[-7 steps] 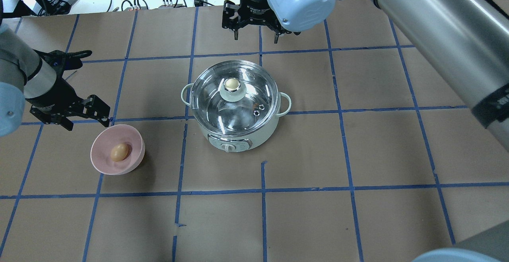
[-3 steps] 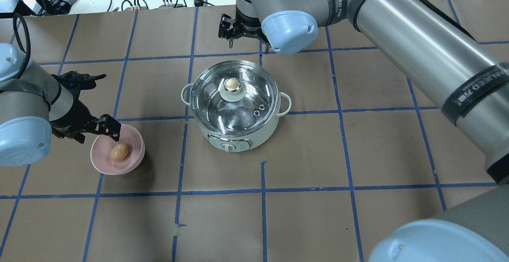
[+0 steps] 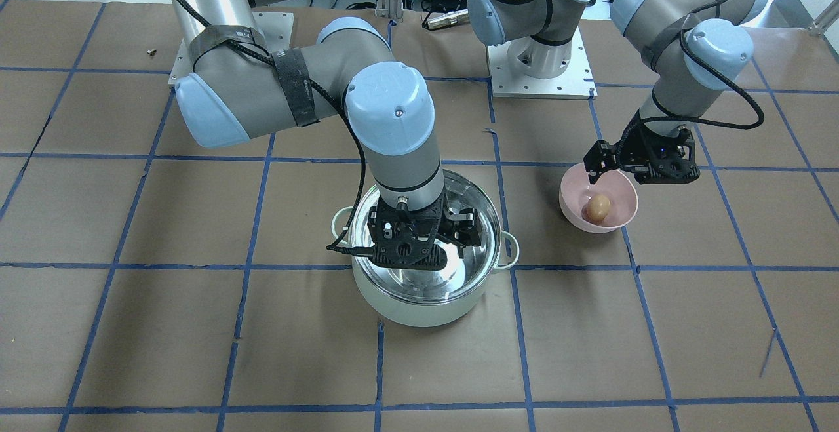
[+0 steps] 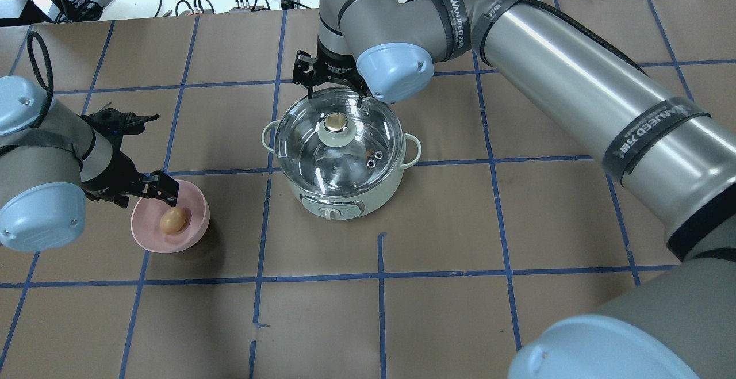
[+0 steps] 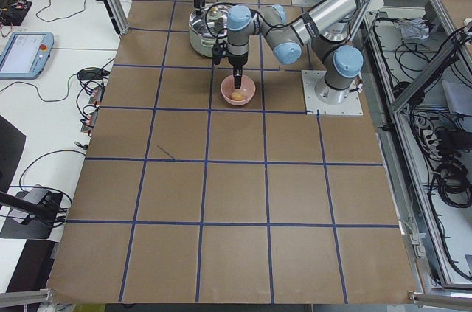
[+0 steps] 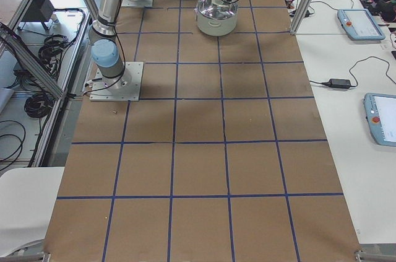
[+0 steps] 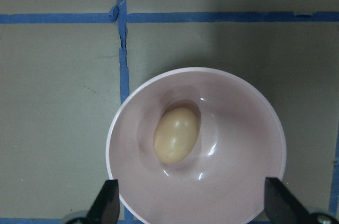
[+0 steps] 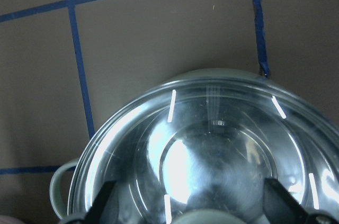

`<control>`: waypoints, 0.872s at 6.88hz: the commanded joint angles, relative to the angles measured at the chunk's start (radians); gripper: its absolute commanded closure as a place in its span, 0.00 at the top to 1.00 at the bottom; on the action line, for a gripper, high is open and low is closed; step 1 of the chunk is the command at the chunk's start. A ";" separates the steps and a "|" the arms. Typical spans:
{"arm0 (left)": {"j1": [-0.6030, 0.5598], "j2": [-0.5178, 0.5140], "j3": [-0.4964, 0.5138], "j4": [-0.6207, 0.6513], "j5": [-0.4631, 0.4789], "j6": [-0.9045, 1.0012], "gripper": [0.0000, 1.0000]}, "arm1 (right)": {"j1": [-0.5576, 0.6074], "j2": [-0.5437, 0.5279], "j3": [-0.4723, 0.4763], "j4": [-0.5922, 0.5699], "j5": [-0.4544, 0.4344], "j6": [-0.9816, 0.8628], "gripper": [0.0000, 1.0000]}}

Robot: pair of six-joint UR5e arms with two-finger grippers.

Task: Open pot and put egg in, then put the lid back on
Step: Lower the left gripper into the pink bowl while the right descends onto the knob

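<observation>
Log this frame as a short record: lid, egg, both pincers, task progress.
lid: seated on the pot, knob not gripped
egg: lying in the pink bowl, not grasped
left pincer: open, above the bowl
right pincer: open, above the lid, not on the knob
progress: pot not yet opened

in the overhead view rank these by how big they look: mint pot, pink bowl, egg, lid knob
1. wide pale mint-green pot
2. round pink bowl
3. small tan egg and brass-capped pale green lid knob: about alike, not ranked
</observation>
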 commanded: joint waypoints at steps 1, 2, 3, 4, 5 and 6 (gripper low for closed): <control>0.002 -0.005 -0.059 0.095 -0.044 0.010 0.94 | 0.038 -0.006 0.030 0.021 -0.086 0.038 0.96; 0.012 -0.006 -0.099 0.127 -0.049 0.051 0.96 | 0.040 -0.024 0.037 0.027 -0.079 0.038 0.96; 0.013 -0.006 -0.106 0.127 -0.048 0.059 0.97 | 0.041 -0.031 0.042 0.034 -0.076 0.058 0.96; 0.014 -0.009 -0.107 0.127 -0.048 0.072 0.97 | 0.061 -0.032 0.044 0.037 -0.079 0.061 0.96; 0.014 -0.010 -0.110 0.127 -0.046 0.079 0.97 | 0.069 -0.037 0.044 0.037 -0.079 0.063 0.96; 0.014 -0.010 -0.118 0.127 -0.046 0.082 0.99 | 0.072 -0.046 0.054 0.038 -0.088 0.058 0.86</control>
